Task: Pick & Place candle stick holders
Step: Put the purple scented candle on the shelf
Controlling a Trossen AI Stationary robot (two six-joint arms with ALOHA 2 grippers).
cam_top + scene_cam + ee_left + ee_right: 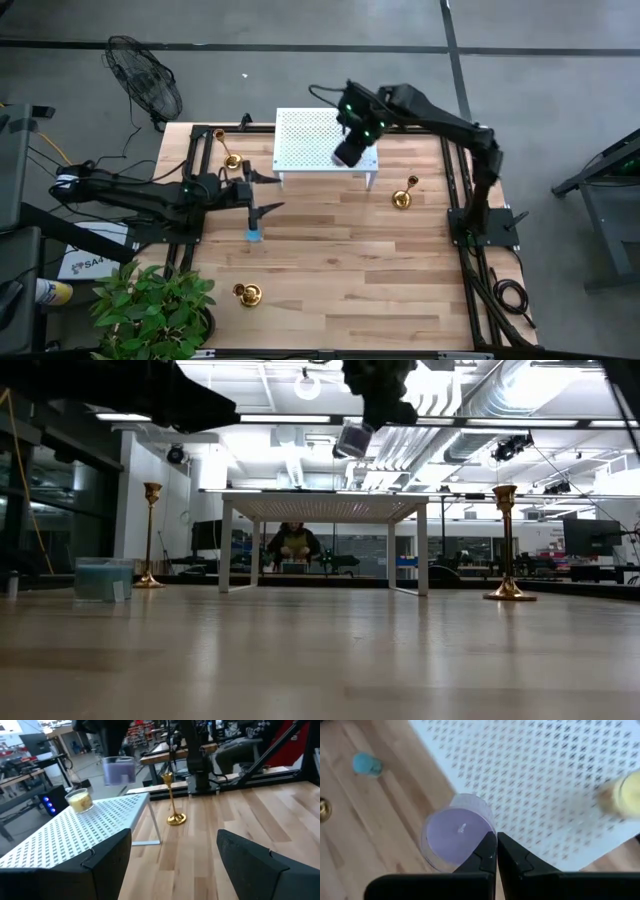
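Observation:
Three gold candle stick holders stand upright on their round bases on the wooden table: one at the far left (231,158), one to the right of the white stand (403,195), one near the front (246,293). My right gripper (350,152) is over the stand's near right part, shut on a purple candle in a clear cup (457,837). My left gripper (270,193) is open and empty, left of the stand and just beyond a blue candle (254,235). A yellow candle (80,800) sits on the stand. My right gripper pinches the purple candle cup by its rim (487,840) between its two fingers, on one side of the cup. The fingers come from above, pointing down. The cup hangs upright, lifted clear above the white stand (352,438).
The white perforated stand (310,140) on thin legs stands at the table's far middle. Black rails run along the table's left and right edges. A green plant (150,305) is at the near left corner. The wood in front of the stand is bare.

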